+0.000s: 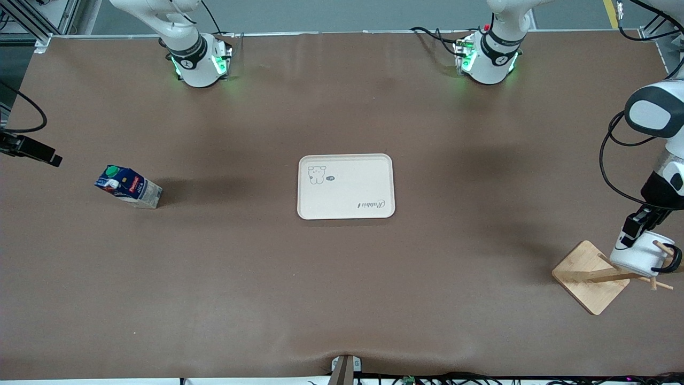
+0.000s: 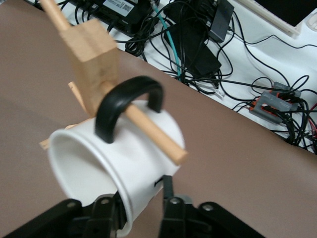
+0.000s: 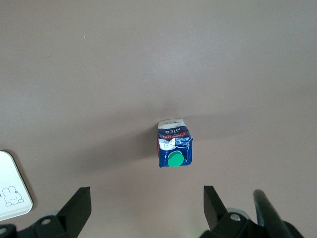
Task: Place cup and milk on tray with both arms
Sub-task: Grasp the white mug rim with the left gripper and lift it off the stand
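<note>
fingers (image 2: 171, 208) seemingly pinch one cup (image 2: 126, 163); one milk (image 1: 128, 186).

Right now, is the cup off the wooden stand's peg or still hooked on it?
Still hooked: the peg passes through the cup's black handle, while the left gripper grips its rim.

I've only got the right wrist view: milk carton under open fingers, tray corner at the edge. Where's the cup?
Observer: The cup hangs on the wooden stand at the left arm's end of the table.
Operator: Has the left gripper got it?
Observer: Yes, the left gripper is clamped over the cup's rim.
Operator: Is it off the peg?
Observer: No, the peg runs through the handle.
Operator: Anything on the tray?
Observer: Nothing stands on the tray.
</note>
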Robot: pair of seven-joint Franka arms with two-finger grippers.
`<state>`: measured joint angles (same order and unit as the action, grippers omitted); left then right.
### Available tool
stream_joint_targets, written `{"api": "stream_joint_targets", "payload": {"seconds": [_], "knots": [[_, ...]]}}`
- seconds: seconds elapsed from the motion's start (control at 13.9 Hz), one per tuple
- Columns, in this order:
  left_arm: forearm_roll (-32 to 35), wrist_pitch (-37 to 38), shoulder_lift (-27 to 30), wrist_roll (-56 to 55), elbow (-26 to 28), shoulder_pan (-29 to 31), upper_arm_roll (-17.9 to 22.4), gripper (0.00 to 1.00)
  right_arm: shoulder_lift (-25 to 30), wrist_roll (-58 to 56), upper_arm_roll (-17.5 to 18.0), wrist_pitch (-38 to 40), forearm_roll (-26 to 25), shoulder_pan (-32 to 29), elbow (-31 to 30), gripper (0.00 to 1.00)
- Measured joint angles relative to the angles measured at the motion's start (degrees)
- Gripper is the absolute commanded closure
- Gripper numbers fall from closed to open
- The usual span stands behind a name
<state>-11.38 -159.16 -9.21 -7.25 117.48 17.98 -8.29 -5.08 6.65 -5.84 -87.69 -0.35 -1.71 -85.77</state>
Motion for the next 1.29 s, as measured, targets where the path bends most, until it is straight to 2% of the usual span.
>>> {"api": "stream_joint_targets", "payload": {"seconds": [0.07, 0.72, 1.01, 1.29], "knots": [[0.00, 0.00, -0.01, 0.00, -0.04, -0.06, -0.31, 1.00, -0.01, 0.00, 0.00, -0.23, 0.01, 0.00, 0.01, 0.00], [0.00, 1.06, 0.37, 0.03, -1.37, 0.10, -2.59, 1.00, -2.60, 0.08, -0.03, -0.87, 2.42, -0.26, 0.00, 0.00], [0.00, 10.64, 2.71, -0.24, -3.51, 0.17, -4.32, 1.00, -3.05, 0.08, 0.06, -0.98, 2.43, -0.12, 0.08, 0.00], [0.00, 16.44, 3.87, -8.64, -5.63, -0.04, -9.96, 1.00, -3.57, 0.09, 0.07, -0.84, 2.43, -0.19, -0.10, 0.00]]}}
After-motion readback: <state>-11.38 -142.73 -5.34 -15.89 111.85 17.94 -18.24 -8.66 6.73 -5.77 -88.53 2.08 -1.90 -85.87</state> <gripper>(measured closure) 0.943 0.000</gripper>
